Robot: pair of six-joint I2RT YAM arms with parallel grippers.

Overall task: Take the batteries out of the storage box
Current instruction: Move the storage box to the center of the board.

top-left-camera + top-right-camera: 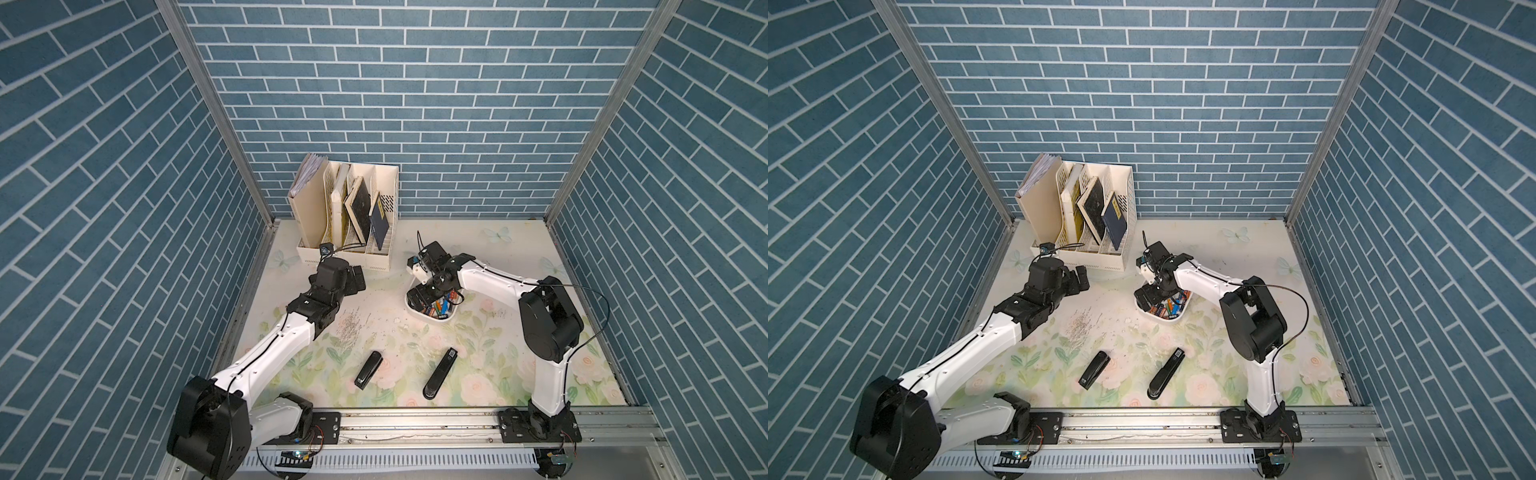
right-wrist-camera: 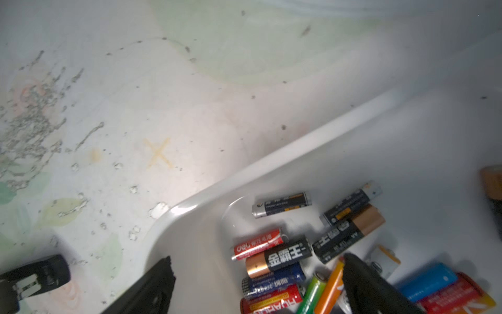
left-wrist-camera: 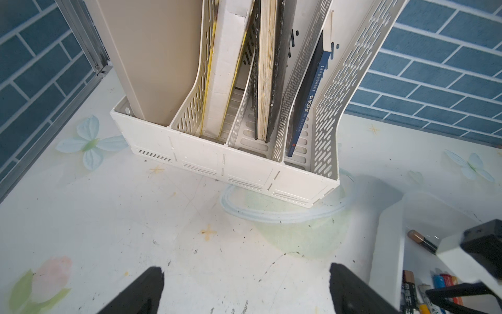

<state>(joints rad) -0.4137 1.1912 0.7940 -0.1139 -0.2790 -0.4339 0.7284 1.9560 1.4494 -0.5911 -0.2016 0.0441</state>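
One storage box (image 1: 434,317) sits on the worktop (image 1: 498,374), right of the middle and near the front right corner of the one file organizer (image 1: 311,210). All the batteries (image 2: 277,258) that can be seen lie inside the box, piled loosely. Thirteen can be counted in the right wrist view, and the pile runs off the picture's edge. Their wrappers are black with copper, black with silver, red, blue, green and orange. Two black staplers lie well apart from the box at the front of the worktop, one (image 1: 368,370) to the left and a longer one (image 1: 440,372) to the right. The organizer has four slots, holding a sheaf of papers and three books.

The right fingers (image 1: 419,298) are spread wide and lowered into the box on either side of the pile. They grip nothing, and I cannot tell whether a tip touches the orange battery. The left fingers (image 1: 358,280) are also spread wide and hold nothing, above bare worktop in front of the organizer, well to the left of the box.
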